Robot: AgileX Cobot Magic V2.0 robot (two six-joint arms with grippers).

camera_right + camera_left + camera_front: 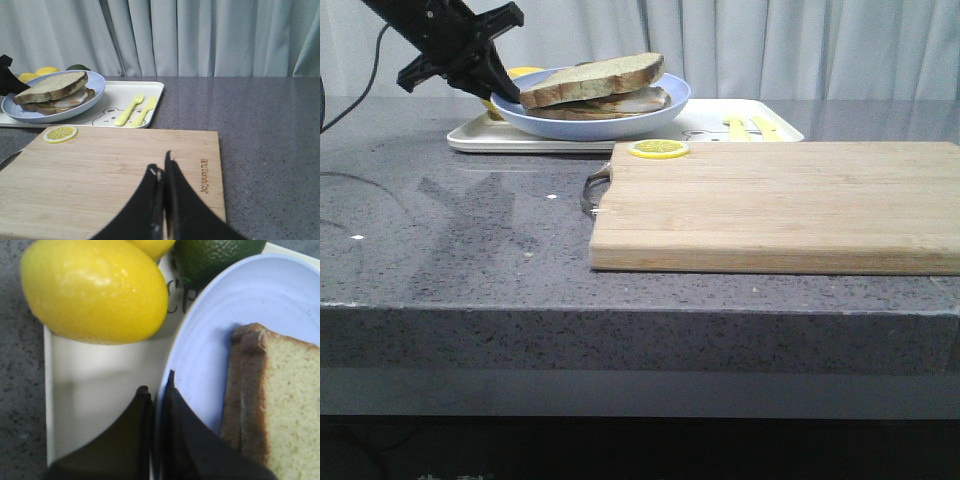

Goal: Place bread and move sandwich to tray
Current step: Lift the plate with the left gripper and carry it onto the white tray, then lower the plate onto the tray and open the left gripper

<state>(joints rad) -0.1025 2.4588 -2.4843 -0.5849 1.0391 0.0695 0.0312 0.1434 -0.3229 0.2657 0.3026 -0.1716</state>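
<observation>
Starting nearest the robot, a light wooden cutting board lies flat on the grey speckled table, with a metal handle on its left end and a thin lemon slice on its far left corner. The right pincer hangs over this board with its 2 dark fingers pressed together on nothing.

Beyond the board sits the white tray, carrying a pale yellow fork and knife beside a small printed bear drawing. On the tray's left part is the pale blue plate, tipped up a little on its right side. The sandwich lies on it: 2 greenish-tan slices with fried egg between, the top slice slanted.

The left pincer is nipped narrowly on the plate's left rim, 1 finger inside the rim and 1 outside. Just past it on the tray are 2 yellow lemons and a dark green lime. Grey curtains hang behind the table.
</observation>
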